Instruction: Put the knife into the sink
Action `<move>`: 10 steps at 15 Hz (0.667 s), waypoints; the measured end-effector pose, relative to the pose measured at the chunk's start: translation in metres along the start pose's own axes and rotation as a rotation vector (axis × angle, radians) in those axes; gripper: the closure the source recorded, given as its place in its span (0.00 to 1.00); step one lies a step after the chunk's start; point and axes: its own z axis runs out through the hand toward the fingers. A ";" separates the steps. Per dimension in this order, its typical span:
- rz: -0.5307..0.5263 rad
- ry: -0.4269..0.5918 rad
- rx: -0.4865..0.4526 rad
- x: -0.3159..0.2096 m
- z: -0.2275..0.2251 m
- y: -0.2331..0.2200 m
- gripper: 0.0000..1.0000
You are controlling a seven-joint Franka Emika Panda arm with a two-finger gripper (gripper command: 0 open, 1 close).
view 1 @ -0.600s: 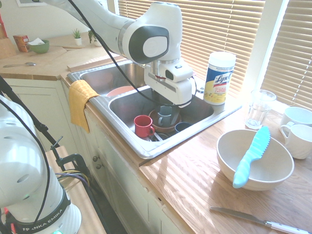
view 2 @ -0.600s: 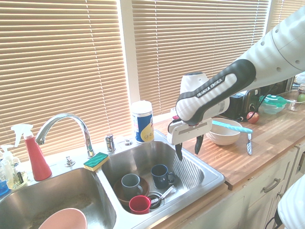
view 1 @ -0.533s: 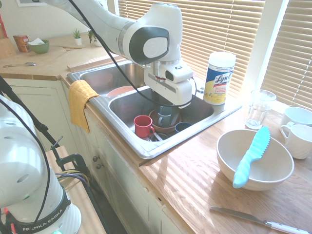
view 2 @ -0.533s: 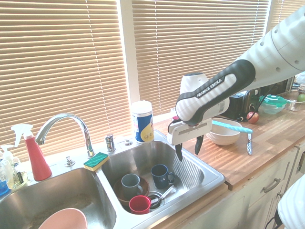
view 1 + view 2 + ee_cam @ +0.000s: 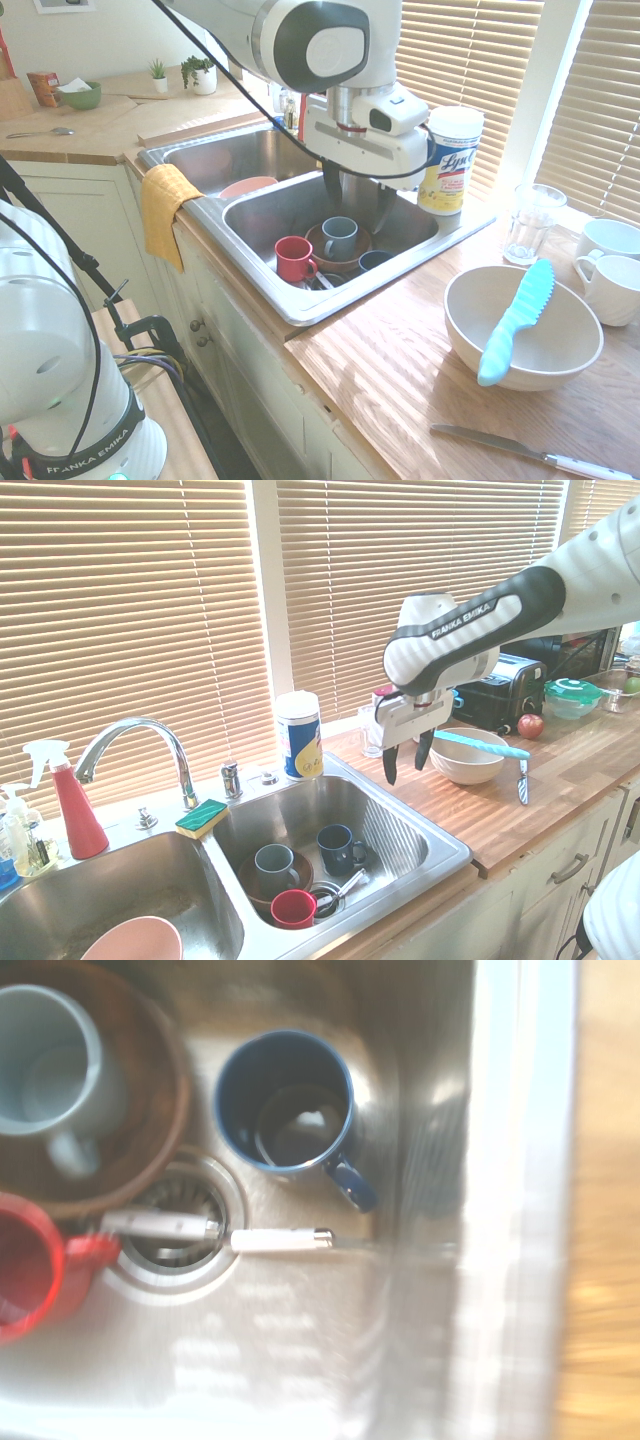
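First exterior view: the pincer (image 5: 360,200) hangs empty with fingers apart above the sink (image 5: 300,300); the knife (image 5: 514,322) lies across the white bowl (image 5: 470,340) on the counter (image 5: 400,390).
Second exterior view: knife (image 5: 482,744) on bowl (image 5: 470,768), pincer (image 5: 406,763) beside it.
Wrist view: blue mug (image 5: 285,1110) near the drain (image 5: 180,1245).

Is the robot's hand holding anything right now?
No. The gripper is open and empty above the sink. The knife lies across the white bowl.

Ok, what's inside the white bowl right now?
The turquoise knife lies across the white bowl, its blade tip past the far rim and its handle end over the near rim. The bowl floor beneath it is hidden.
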 end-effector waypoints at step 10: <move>-0.228 0.019 -0.085 0.080 -0.021 0.139 0.00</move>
